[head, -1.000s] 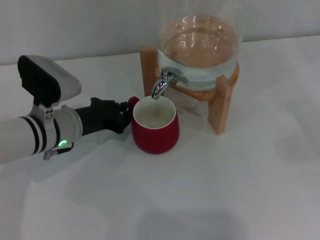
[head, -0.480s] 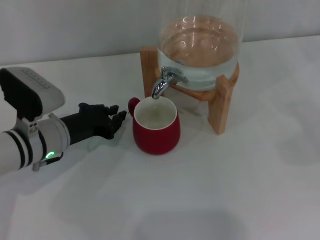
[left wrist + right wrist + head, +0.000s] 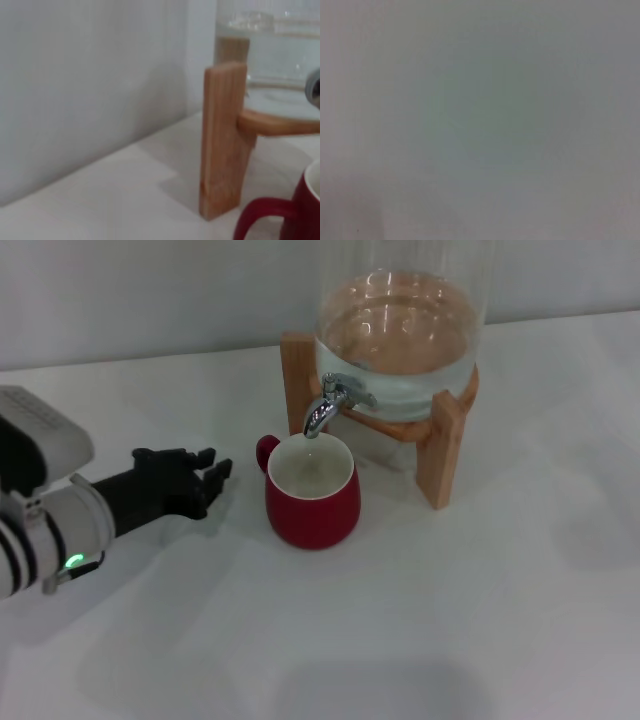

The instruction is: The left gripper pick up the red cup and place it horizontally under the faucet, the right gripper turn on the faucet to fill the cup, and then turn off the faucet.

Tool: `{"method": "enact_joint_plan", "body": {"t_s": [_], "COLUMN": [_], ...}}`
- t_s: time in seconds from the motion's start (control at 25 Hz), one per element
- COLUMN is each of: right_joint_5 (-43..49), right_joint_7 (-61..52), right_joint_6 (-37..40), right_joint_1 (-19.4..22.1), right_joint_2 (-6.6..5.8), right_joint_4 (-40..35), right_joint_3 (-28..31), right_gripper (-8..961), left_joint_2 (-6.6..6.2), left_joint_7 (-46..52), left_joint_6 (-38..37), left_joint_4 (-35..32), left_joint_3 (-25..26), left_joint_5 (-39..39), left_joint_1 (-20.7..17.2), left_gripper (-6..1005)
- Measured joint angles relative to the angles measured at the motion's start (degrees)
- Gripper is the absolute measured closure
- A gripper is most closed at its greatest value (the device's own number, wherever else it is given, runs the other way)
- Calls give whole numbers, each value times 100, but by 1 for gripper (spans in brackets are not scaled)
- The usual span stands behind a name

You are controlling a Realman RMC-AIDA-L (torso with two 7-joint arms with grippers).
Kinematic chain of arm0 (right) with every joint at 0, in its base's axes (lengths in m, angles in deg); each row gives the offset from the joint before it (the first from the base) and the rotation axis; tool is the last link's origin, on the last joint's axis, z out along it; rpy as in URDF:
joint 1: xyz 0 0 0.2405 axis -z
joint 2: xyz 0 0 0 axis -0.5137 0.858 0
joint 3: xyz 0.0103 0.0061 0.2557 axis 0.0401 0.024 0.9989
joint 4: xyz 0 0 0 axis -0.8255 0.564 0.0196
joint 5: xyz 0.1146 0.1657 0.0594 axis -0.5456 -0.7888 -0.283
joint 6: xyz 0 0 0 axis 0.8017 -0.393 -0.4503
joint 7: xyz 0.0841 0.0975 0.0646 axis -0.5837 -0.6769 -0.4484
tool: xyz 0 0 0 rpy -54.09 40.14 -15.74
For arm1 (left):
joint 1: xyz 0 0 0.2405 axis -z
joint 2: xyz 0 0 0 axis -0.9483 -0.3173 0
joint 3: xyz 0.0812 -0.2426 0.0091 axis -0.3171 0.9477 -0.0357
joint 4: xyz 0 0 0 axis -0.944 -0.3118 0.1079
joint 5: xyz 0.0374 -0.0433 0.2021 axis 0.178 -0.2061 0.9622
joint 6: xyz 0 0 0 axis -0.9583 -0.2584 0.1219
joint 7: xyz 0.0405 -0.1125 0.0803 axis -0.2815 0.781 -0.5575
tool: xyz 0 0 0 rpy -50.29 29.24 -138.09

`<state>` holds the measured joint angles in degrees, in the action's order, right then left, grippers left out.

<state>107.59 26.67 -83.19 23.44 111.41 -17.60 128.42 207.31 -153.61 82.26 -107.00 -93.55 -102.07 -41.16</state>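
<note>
The right wrist view is filled edge to edge by one plain, pale grey surface (image 3: 480, 120), faintly shaded, with no object or edge that can be made out.

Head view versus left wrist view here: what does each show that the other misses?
Only the head view shows the left gripper, open and apart from the cup, and the whole faucet over the cup's mouth. Both show the wall behind the table. Both share the red cup with its handle and the wooden stand. The right gripper is in neither.
</note>
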Motion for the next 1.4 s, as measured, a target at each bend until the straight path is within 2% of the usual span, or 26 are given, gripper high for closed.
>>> {"method": "enact_joint_plan", "body": {"t_s": [0.2,0.4,0.6,0.72,0.96,1.2,1.4], "right_joint_5": [0,1,2,2,96,527,943], "right_joint_7": [-20,-48,-92,-142,-392,-991,-1646], "right_joint_6": [16,23,3,-32,-570,-1401,-1785], "right_joint_1": [38,102,188,243,388,518,451], "right_joint_2": [-10,-18,-19,-19,-25,76,86], "right_joint_4": [0,1,37,78,343,1104,1483], "right_joint_3": [0,0,0,0,0,-25,-318], "right_gripper": [231,231,231,231,231,231,231], "left_joint_2": [-1,-3,-24,-33,-29,-14,-19], "left_joint_7": [30,107,304,416,616,617,581], "left_joint_6": [-49,-35,24,26,100,326,340], "left_joint_4": [-991,-1326,-1309,-1289,-1285,-1327,-1386], "left_joint_3": [209,450,633,716,1038,1353,1406], "left_joint_5": [-373,-1009,-1165,-1162,-1194,-1337,-1530], "left_joint_1": [-863,-1267,-1319,-1305,-1361,-1420,-1420], "left_gripper": [707,699,467,225,106,109,111]}}
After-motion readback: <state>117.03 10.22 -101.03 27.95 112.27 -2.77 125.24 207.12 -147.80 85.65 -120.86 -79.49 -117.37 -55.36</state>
